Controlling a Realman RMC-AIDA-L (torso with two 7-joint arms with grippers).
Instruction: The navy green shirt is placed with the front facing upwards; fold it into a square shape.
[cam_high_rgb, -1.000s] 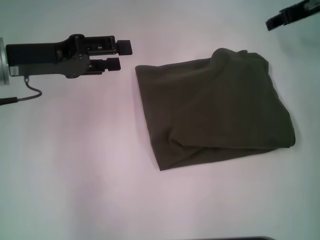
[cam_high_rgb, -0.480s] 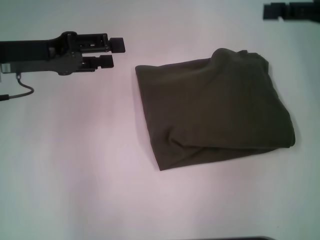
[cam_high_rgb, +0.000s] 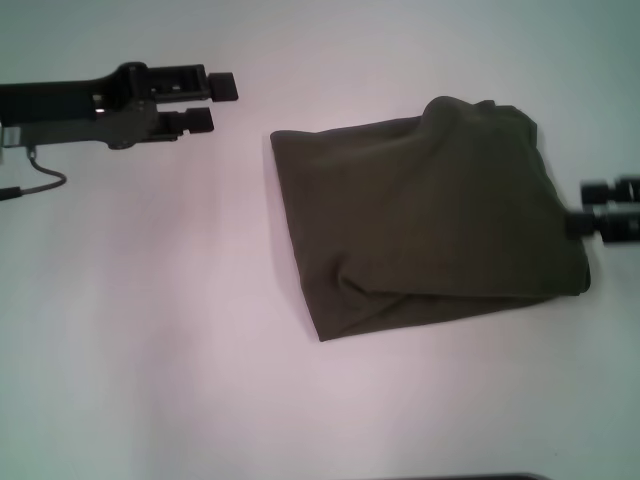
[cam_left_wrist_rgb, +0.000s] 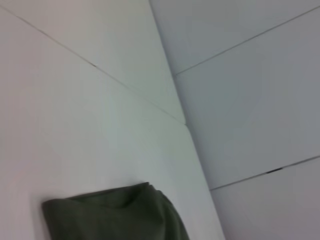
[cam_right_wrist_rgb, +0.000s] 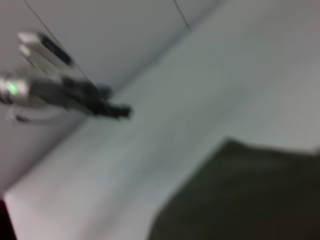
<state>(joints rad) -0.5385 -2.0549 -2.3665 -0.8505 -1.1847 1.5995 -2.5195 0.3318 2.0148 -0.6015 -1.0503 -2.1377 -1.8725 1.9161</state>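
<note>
The navy green shirt (cam_high_rgb: 425, 220) lies folded into a rough rectangle on the white table, plain olive side up, with a bunched corner at its far edge. No letters or collar show. My left gripper (cam_high_rgb: 222, 104) hovers open and empty at the far left, well clear of the shirt's left edge. My right gripper (cam_high_rgb: 580, 205) reaches in from the right, open, with its fingertips at the shirt's right edge. The left wrist view shows a corner of the shirt (cam_left_wrist_rgb: 115, 215). In the right wrist view the shirt (cam_right_wrist_rgb: 240, 195) fills the lower part, with the left gripper (cam_right_wrist_rgb: 120, 111) farther off.
The white table (cam_high_rgb: 150, 330) spreads around the shirt on all sides. A thin black cable (cam_high_rgb: 40, 178) hangs from the left arm. Pale wall panels (cam_left_wrist_rgb: 240, 100) stand behind the table's far edge.
My right gripper has come from the far right corner to the shirt's right edge. The left gripper has drawn back a little, away from the shirt. The shirt lies as before.
</note>
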